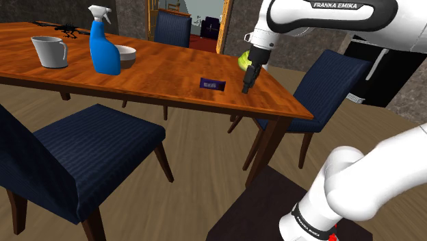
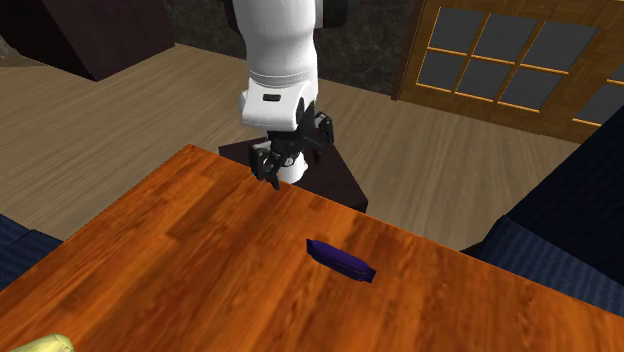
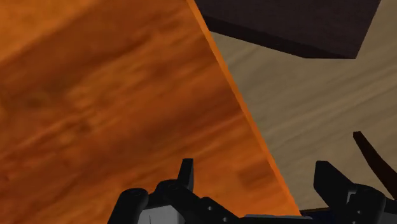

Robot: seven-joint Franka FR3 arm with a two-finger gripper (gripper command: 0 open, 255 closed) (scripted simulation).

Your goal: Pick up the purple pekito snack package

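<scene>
The purple snack package [image 1: 213,84] lies flat on the wooden table [image 1: 150,79], near the corner closest to the stand. In the second exterior view the package [image 2: 342,261] is a small dark purple packet in the middle of the tabletop. My black gripper [image 1: 248,85] hangs just above the table to the shoulder view's right of the package, a short way from it. The gripper [image 2: 272,178] hovers by the table's edge. In the wrist view the gripper [image 3: 257,181] is open, its fingers [image 3: 186,172] apart with nothing between them, over the table edge [image 3: 235,95].
A blue spray bottle [image 1: 104,44], a white jug [image 1: 50,51] and a bowl [image 1: 125,57] stand farther along the table. A yellow-green object [image 1: 242,61] sits behind the gripper. Dark blue chairs [image 1: 82,150] ring the table. The dark stand [image 3: 299,25] is on the floor below.
</scene>
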